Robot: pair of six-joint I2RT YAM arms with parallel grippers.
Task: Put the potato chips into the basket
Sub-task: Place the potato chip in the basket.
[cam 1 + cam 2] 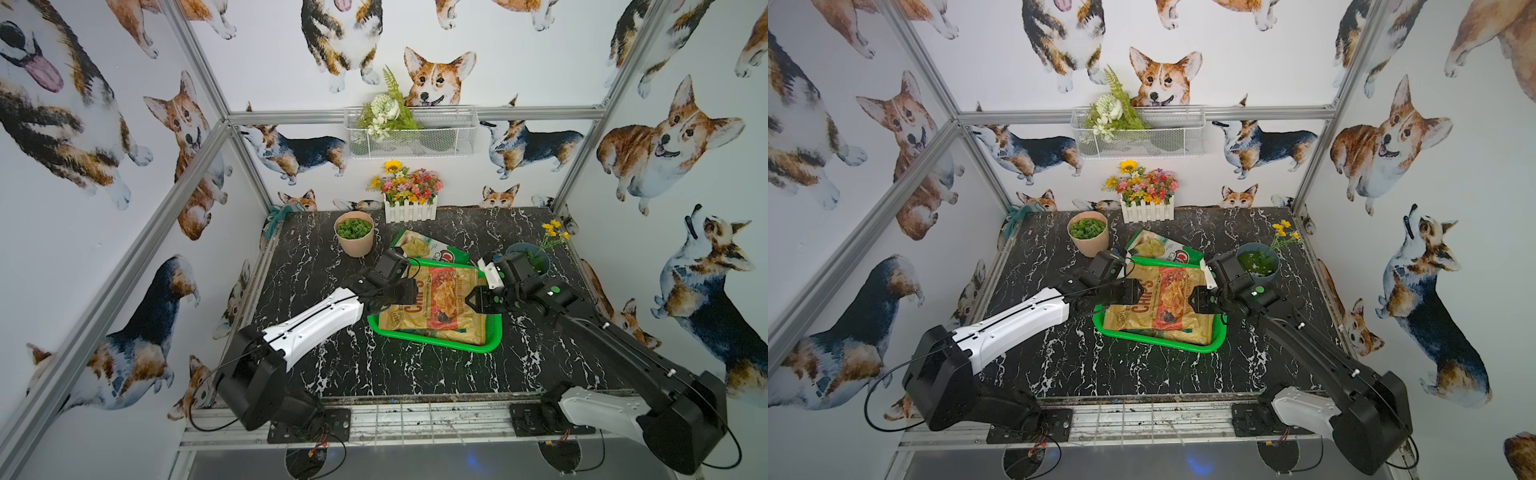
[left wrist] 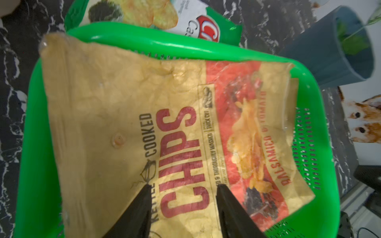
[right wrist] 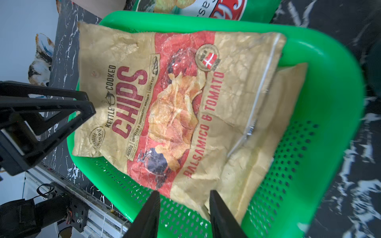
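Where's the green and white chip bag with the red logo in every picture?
In a top view: green-white chip bag on the table, just behind the green basket.
In a top view: bag behind basket too.
Left wrist: partly cut off, beyond the basket's rim.
Right wrist: only a strip, beyond that rim.
Shared landmark: the basket holding the tan CHIPS bag.
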